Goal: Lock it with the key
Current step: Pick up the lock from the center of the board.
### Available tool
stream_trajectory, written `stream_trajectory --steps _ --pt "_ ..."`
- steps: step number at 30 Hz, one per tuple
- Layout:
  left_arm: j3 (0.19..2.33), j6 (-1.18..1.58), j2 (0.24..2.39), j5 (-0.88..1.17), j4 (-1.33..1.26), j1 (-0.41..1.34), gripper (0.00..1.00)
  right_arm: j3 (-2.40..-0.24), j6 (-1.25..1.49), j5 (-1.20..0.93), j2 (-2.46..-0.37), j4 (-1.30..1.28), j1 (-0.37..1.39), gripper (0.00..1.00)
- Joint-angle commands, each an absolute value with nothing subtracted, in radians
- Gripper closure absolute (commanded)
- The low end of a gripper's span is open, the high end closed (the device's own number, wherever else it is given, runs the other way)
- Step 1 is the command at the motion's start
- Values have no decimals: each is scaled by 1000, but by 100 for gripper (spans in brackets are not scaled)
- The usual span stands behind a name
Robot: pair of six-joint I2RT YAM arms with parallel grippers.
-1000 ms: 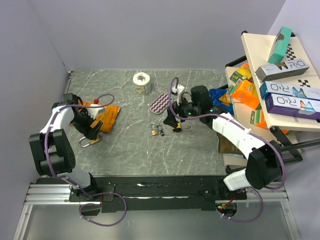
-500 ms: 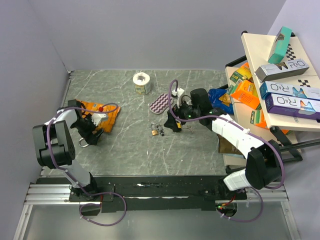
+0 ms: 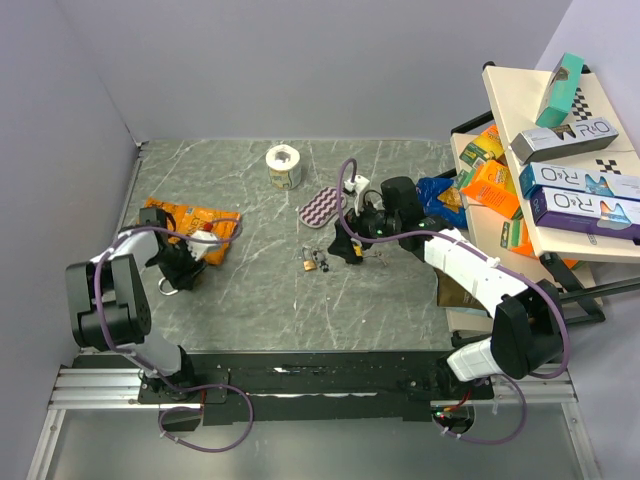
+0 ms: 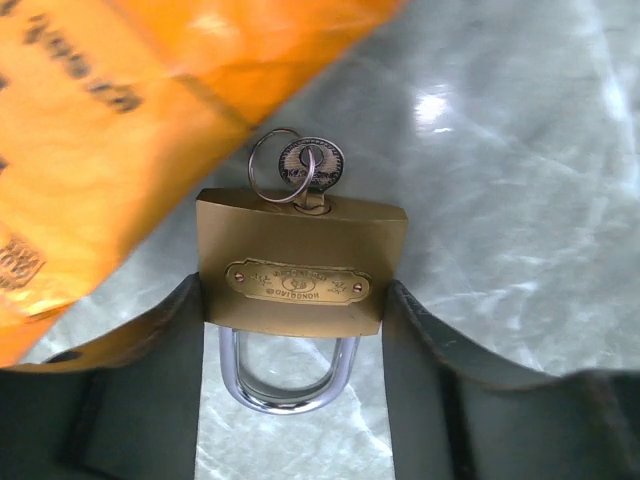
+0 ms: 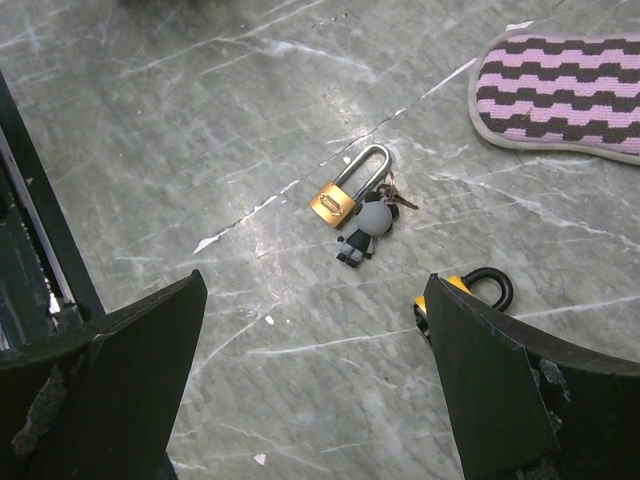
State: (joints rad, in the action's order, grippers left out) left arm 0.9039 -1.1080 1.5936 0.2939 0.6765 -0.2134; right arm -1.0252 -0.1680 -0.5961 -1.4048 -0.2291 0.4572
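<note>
We see a grey, marble-patterned table [image 3: 400,290]. At its far side stands a white tape roll [image 3: 283,165], with a purple-striped pad [image 3: 322,209] near it. Mid-table lies a small brass padlock [image 5: 347,188] beside a figurine keychain [image 5: 366,230]. To our left, an orange snack bag [image 3: 185,213] lies just beside a large brass padlock [image 4: 300,270], with a key [image 4: 305,170] in it.

Top cam: high, behind bases, whole table [image 3: 400,300]. Wrist cams: close, downward; right shares small padlock [image 5: 335,203] w/ top.
</note>
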Motion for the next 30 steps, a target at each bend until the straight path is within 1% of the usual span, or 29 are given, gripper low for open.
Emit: stream_trajectory --steps 1,3,4,7,9,10,11,12,14,15,18,23,26,30 --pt "830 -1178 1502 370 791 -157 62 -1019 -130 -633 -1353 -199 449 2" --pt "816 -1181 1461 388 825 -124 70 -1008 -111 -638 -1347 -196 448 2" --pt "813 -1175 1418 396 833 -82 77 -1006 -103 -641 -1342 -195 449 2" --pt "813 -1125 1335 428 851 36 90 -1008 -72 -653 -1336 -198 448 2" --pt "825 -1071 1275 449 850 131 93 -1015 -46 -666 -1335 -209 449 2" --pt "831 -1062 1258 449 860 167 96 -1020 -38 -673 -1330 -215 446 2" --pt "841 -1060 1244 437 871 207 97 -1023 -26 -689 -1328 -221 446 2" --pt "857 -1063 1217 387 880 304 98 -1026 -25 -699 -1327 -232 446 2" --pt "874 -1057 1186 316 876 404 99 -1035 -15 -718 -1322 -258 446 2" --pt "894 -1057 1157 248 868 496 99 -1037 -11 -736 -1321 -264 448 2" --pt "949 -1069 1128 167 839 631 99 -1040 30 -785 -1327 -265 448 2" --pt "1106 -1048 1153 91 845 750 99 -1005 175 -856 -1339 -166 449 2" --pt "1190 -999 1190 103 845 804 99 -976 279 -888 -1353 -82 456 1" --pt "1246 -916 1218 143 825 828 99 -989 360 -931 -1385 -28 475 1"
